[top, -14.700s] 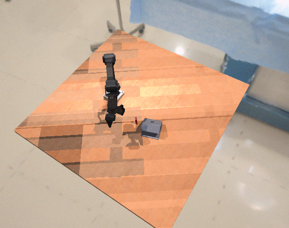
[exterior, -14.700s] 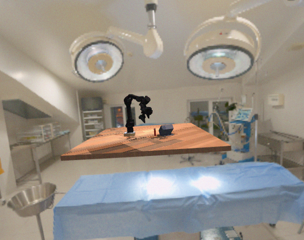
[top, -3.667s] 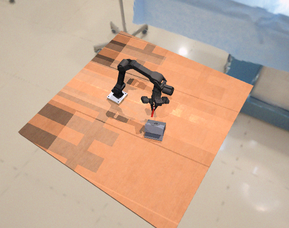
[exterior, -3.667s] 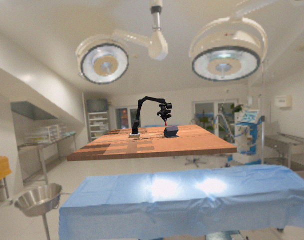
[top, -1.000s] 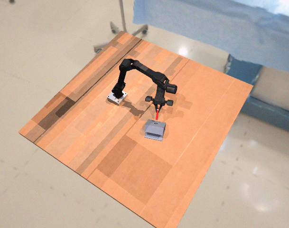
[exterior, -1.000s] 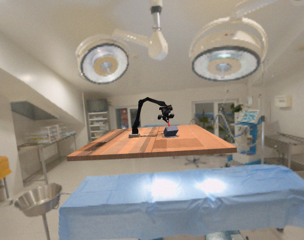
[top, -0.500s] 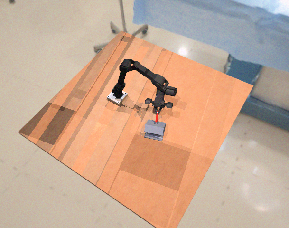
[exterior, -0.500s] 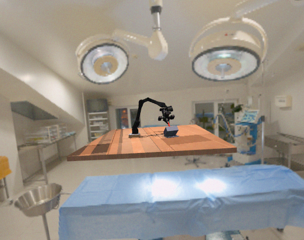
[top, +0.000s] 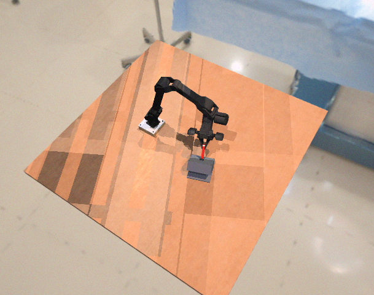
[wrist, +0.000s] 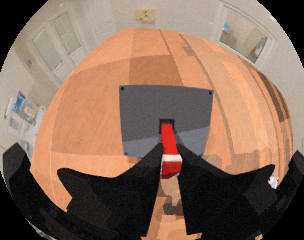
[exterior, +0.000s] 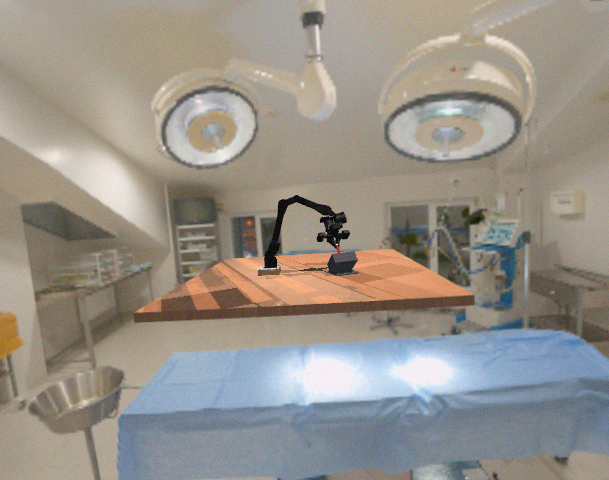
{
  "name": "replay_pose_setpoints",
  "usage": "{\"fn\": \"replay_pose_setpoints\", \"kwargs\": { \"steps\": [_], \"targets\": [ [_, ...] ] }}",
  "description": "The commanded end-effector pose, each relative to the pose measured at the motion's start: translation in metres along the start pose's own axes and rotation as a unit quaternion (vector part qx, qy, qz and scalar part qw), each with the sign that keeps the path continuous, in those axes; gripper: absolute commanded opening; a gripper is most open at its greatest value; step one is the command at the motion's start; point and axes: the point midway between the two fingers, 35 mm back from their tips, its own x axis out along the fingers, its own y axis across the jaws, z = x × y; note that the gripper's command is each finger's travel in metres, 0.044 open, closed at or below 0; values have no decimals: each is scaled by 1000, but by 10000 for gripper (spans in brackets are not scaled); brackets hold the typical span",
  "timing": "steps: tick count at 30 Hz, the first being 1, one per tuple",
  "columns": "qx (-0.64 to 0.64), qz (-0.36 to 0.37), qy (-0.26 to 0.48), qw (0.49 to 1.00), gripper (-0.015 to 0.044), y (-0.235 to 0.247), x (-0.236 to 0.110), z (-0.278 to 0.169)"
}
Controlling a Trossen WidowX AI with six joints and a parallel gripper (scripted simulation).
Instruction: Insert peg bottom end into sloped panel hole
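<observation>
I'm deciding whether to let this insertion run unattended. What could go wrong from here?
1. The red peg has its tip at the dark hole in the grey sloped panel; if it is tilted off the hole's axis, pushing may jam it.
2. The black gripper clamps only the peg's upper end, so pushing may make it slip.
3. Letting go before the peg bottoms out could leave it loose.
</observation>
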Motion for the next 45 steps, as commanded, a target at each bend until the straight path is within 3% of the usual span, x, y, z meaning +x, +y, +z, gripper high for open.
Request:
{"fn": "replay_pose_setpoints", "kwargs": {
  "steps": [1, 45],
  "targets": [
    [0, 0, 0, 1000, 0, 0, 0, 0],
    [0, 0, 0, 1000, 0, -2, 21, -1]
  ]
}}
